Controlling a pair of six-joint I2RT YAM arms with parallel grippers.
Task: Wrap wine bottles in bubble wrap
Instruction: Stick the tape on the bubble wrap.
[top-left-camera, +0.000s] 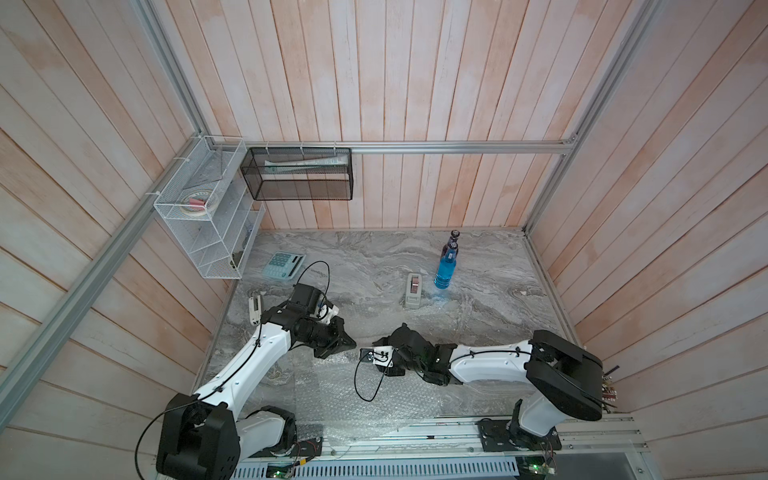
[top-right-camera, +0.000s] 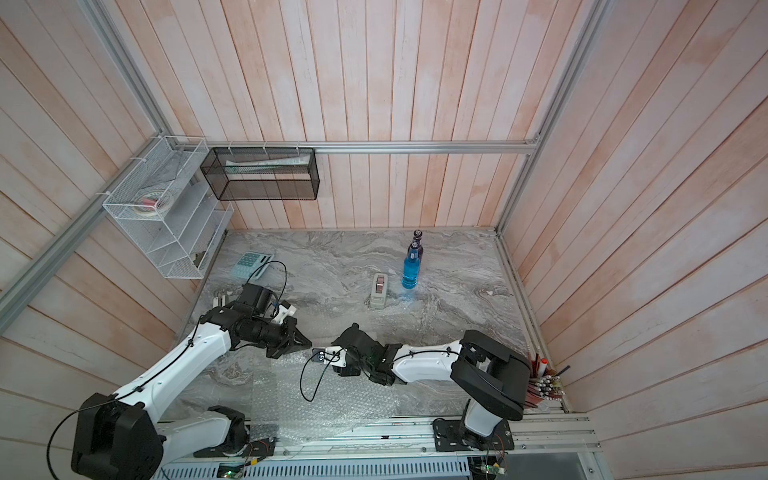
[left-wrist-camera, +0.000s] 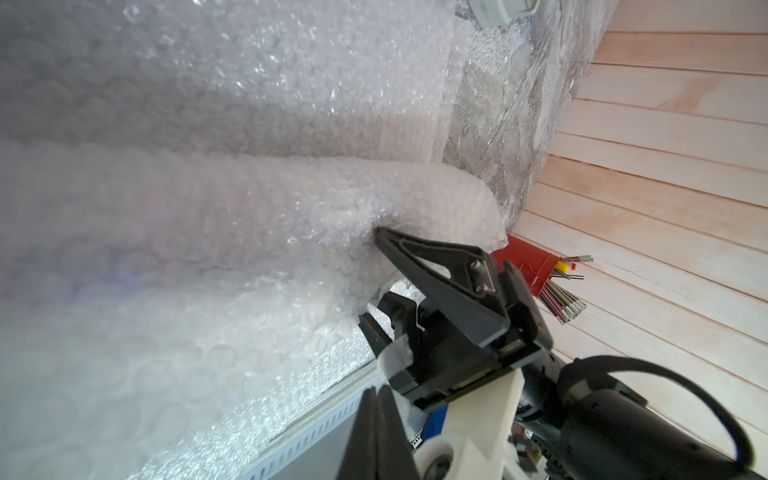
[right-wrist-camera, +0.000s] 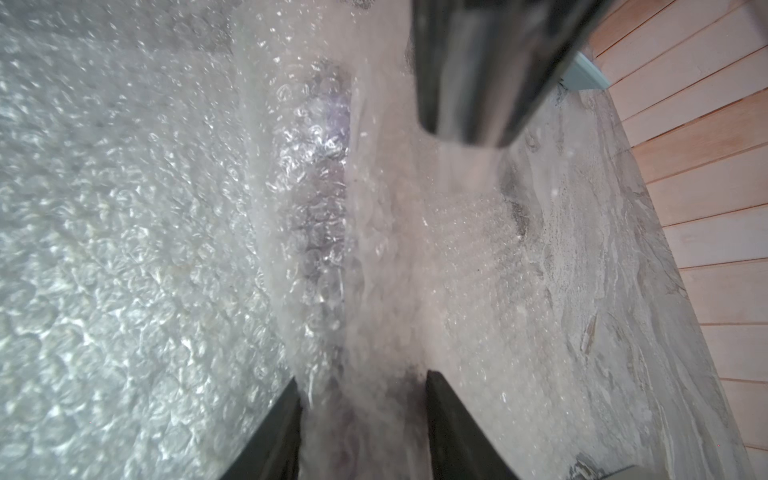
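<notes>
Lying at the near centre of the table (top-left-camera: 374, 257), the bubble wrap (left-wrist-camera: 208, 216) is a cloudy, fine-bubbled tube, with a purple bottle (right-wrist-camera: 328, 174) dim inside. The right gripper (right-wrist-camera: 363, 376) is part open around its end. The left gripper (left-wrist-camera: 376, 399), fingers together, sits close by.

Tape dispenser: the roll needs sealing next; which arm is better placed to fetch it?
Left, likely. The right gripper has the bubble wrap roll between its part-open jaws and should stay there; the left gripper is shut, seemingly empty, free to reach the tape dispenser.
</notes>
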